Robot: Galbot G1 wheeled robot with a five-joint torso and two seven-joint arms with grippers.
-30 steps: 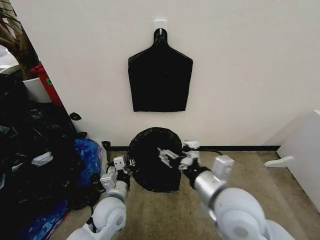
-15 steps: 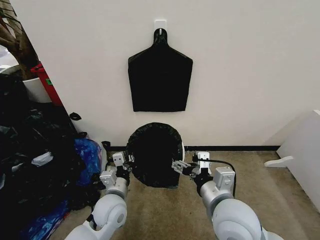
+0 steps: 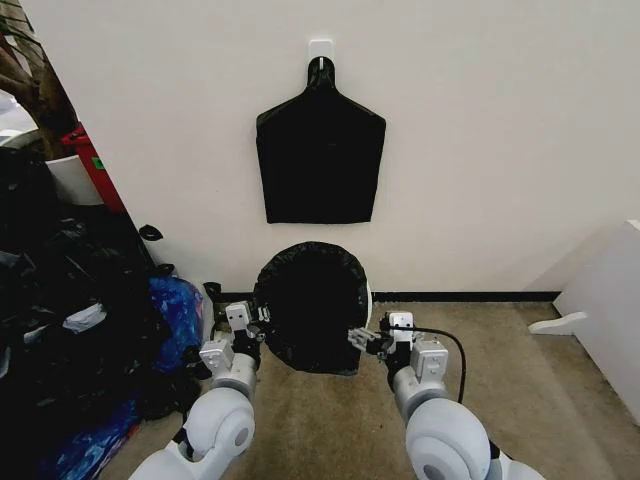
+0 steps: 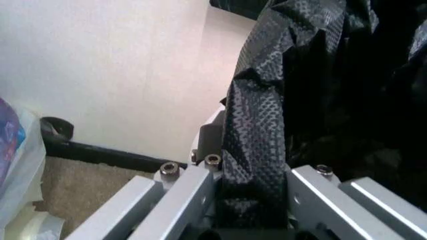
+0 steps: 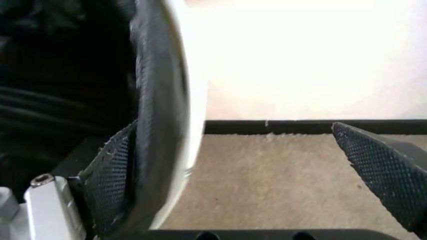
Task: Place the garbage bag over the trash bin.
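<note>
Both arms are clad in rounded, light grey shells with domed joints. The left gripper (image 3: 255, 325) has a boxy white-and-silver body with dark fittings. Its brushed-metal finger bars (image 4: 175, 200) carry small round-headed screws near their ends. The right gripper (image 3: 362, 338) has the same pale block body, and a thin black cable (image 3: 448, 345) loops out at 3 o'clock of it. Its fingers (image 5: 383, 172) are black wedges with a fine cross-hatched grip texture, mounted on a silver bracket with one socket-head screw.

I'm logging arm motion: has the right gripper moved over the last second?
Yes. The right gripper has pulled back from over the garbage bag toward the robot, off the bin's right side, away from the wall's baseboard.
</note>
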